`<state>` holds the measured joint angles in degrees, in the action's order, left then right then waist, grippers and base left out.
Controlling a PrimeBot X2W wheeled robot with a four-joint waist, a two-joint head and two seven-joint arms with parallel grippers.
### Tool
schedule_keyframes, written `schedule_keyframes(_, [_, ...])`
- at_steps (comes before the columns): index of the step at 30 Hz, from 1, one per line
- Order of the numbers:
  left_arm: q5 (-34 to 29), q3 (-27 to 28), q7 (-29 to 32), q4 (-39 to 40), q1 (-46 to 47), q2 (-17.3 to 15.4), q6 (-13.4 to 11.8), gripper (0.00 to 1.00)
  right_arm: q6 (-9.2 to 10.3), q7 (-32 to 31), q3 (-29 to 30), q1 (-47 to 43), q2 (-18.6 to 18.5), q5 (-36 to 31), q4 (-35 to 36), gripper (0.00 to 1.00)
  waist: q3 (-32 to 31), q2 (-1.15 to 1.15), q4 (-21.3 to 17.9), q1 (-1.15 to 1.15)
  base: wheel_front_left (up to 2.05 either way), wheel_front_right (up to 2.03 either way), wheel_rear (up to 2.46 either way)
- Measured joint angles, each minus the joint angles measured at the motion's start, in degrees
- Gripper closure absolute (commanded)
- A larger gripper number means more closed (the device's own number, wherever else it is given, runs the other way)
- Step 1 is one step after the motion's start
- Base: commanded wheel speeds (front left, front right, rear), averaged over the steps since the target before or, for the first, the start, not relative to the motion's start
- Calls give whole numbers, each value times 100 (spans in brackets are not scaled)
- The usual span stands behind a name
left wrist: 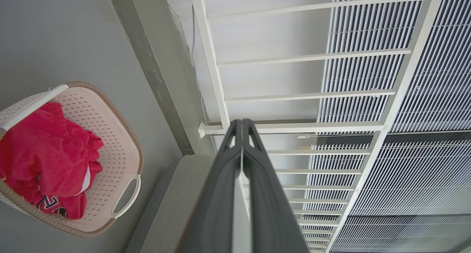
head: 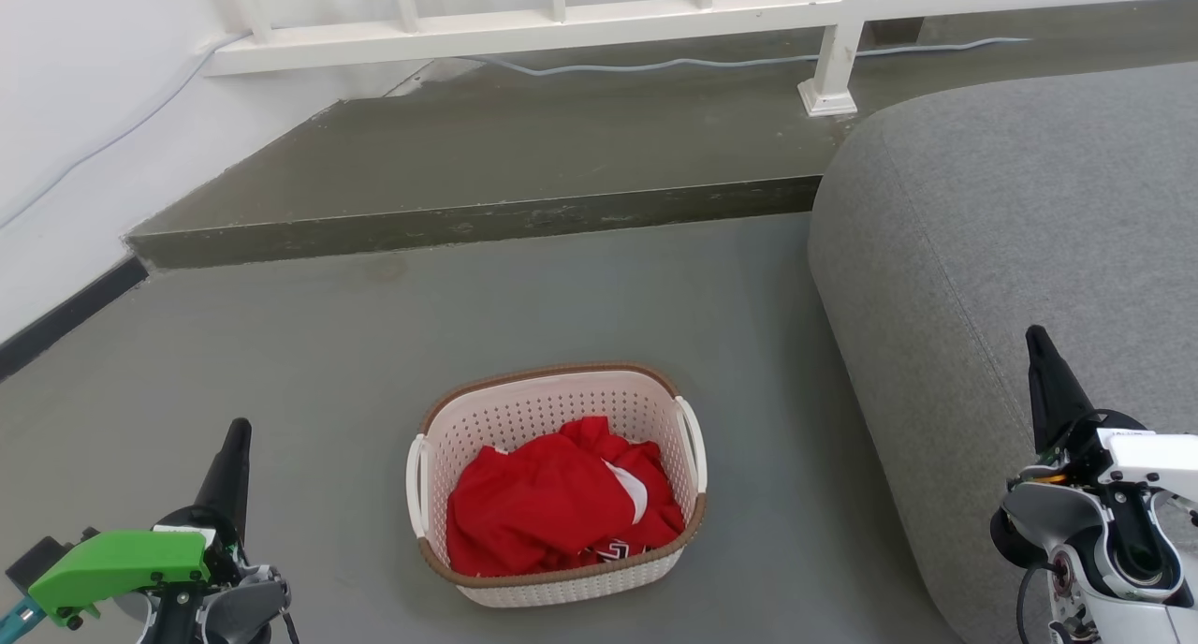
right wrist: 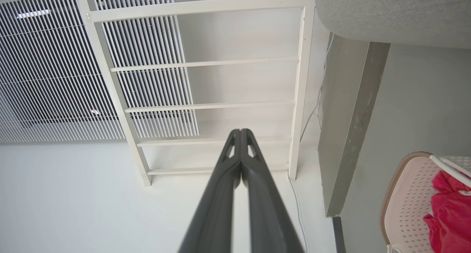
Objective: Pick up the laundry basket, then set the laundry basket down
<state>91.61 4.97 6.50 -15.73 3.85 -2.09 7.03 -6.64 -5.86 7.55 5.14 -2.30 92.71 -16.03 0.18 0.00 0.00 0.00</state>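
Now the left hand (head: 239, 429) and right hand (head: 1034, 337) are pinched closed, holding nothing. The laundry basket (head: 547, 408) sits on the grey floor (head: 309, 363) between them, touching neither. Red clothes (head: 547, 504), maybe a shirt, lie inside.

We see grey floor (head: 309, 373), matte, evenly lit. Behind it, darker raised step (head: 524, 148), front edge scuffed. White railing (head: 655, 12) runs along step's far side, one post foot planted on step. Pale cable (head: 711, 61) trails under railing. White wall (head: 75, 82) at left, black skirting (head: 65, 316) at base. Grey upholstered sofa (head: 1011, 232) at right. We note white slatted louvres (left wrist: 423, 80) beyond railing.
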Motion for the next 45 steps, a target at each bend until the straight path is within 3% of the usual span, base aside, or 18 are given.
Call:
schedule_keyframes(32, [0,0,0,0,0,0,0,100,0,0,1,0,0,-1,0,100,0,0,0,0,0,0,0])
schedule_keyframes(33, [0,0,0,0,0,0,1,0,0,0,1,0,0,-1,0,0,0,0,0,0,0,0,0])
schedule_keyframes(45, [-1,-35,-81,-202,-160,114,-5,0,16,32,-102,-218,119,1,-171,0,4,0,1,0,0,0,0])
